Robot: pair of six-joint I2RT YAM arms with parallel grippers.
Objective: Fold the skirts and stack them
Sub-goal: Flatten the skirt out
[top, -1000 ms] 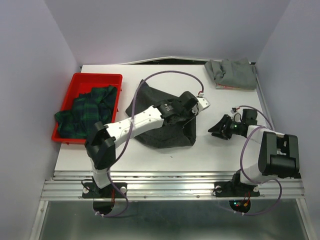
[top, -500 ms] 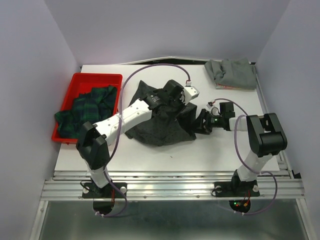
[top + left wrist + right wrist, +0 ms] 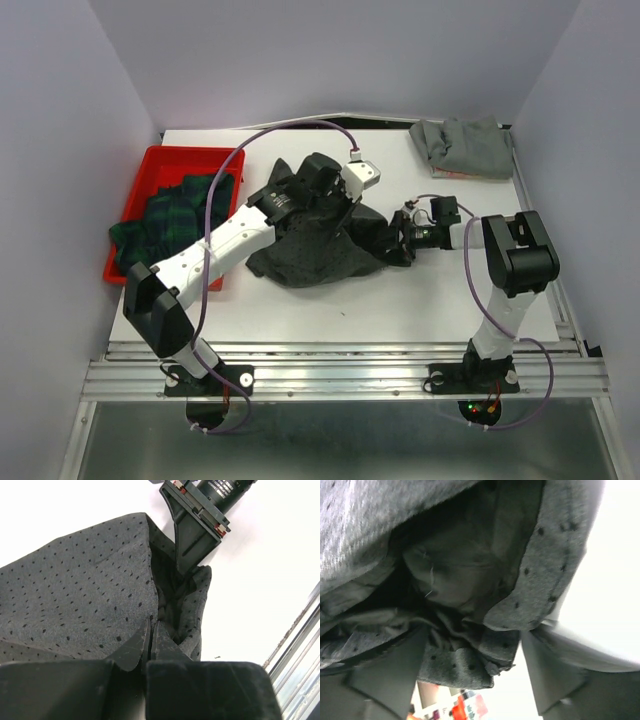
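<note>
Left gripper (image 3: 151, 630): pinched shut on a fold of the dotted charcoal skirt (image 3: 315, 255), held up mid-table.
Right gripper (image 3: 475, 665): jaws wide around the skirt's bunched right hem, not pinching.
Change: the right arm has swung in, opening as it came.
Meaning: probably a second grip to spread the skirt.
Waiting: plaid skirt (image 3: 170, 215) in red tray (image 3: 195, 152); grey skirt (image 3: 465, 147) in the far right corner.

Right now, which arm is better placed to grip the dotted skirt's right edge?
Right. The right gripper stands open with an edge of the dotted skirt bunched between its jaws, so it likely only needs to close. The left gripper is shut on another part.
</note>
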